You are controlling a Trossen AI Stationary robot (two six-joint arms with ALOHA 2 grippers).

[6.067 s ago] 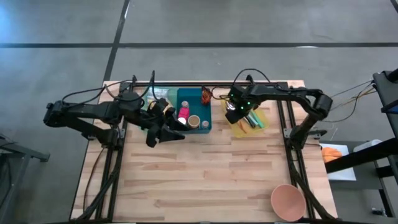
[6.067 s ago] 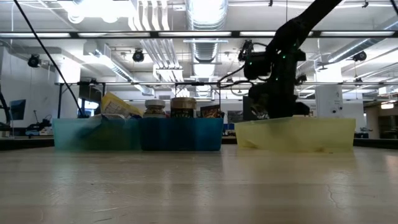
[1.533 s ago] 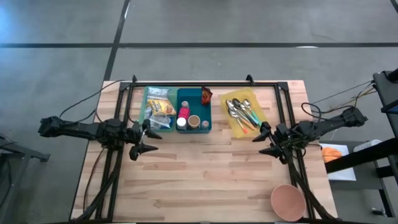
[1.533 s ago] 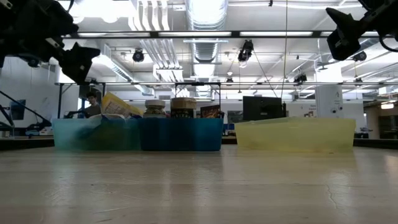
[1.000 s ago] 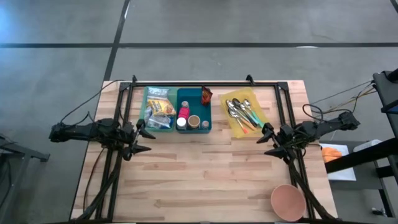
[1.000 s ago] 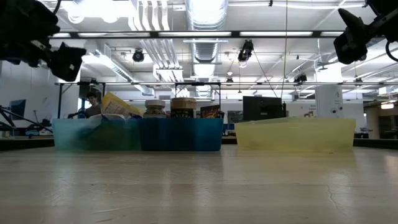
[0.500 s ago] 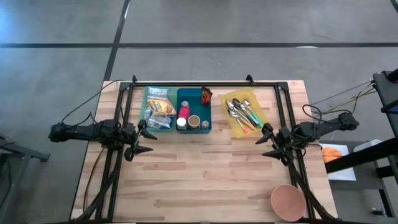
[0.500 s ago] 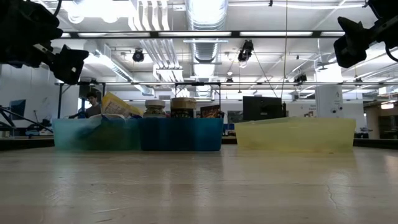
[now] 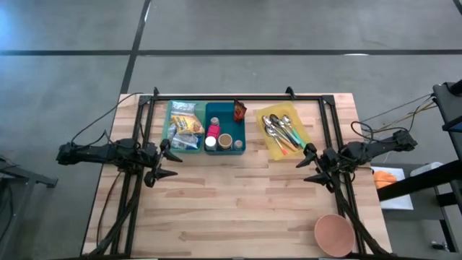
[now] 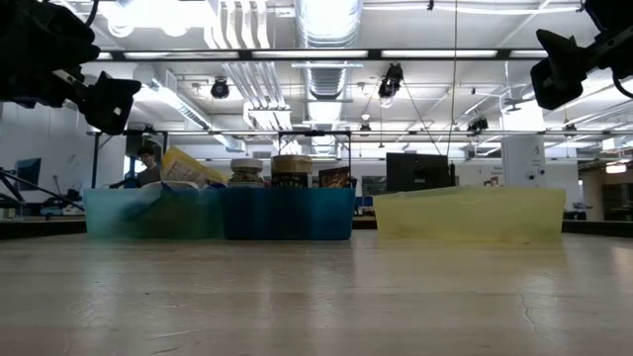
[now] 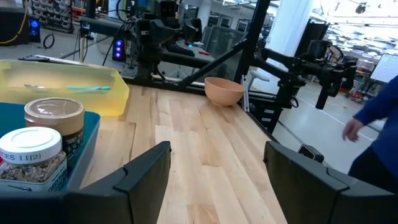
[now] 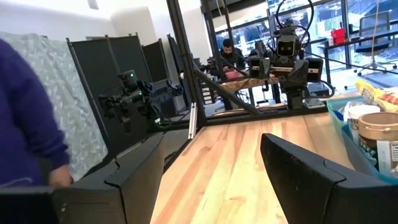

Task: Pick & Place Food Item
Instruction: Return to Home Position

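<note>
Grey concrete floor (image 9: 289, 29), ceiling ducts (image 10: 323, 87), strip lights (image 10: 158, 14)

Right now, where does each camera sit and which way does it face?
High: overhead, straight down on table; left gripper, right gripper.
Low: tabletop height, level toward blue bin; grippers in upper corners.
Left wrist: past its open fingers toward pink bowl.
Right wrist: past its open fingers along the table.
Shared: high also shows the bowl.

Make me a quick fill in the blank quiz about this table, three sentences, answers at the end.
The spoons lie in the ___ bin. The pink bowl stands on the ___ arm's side of the table. The left gripper and the right gripper are both ___, not shut.
Missing: yellow; right; open.
</note>
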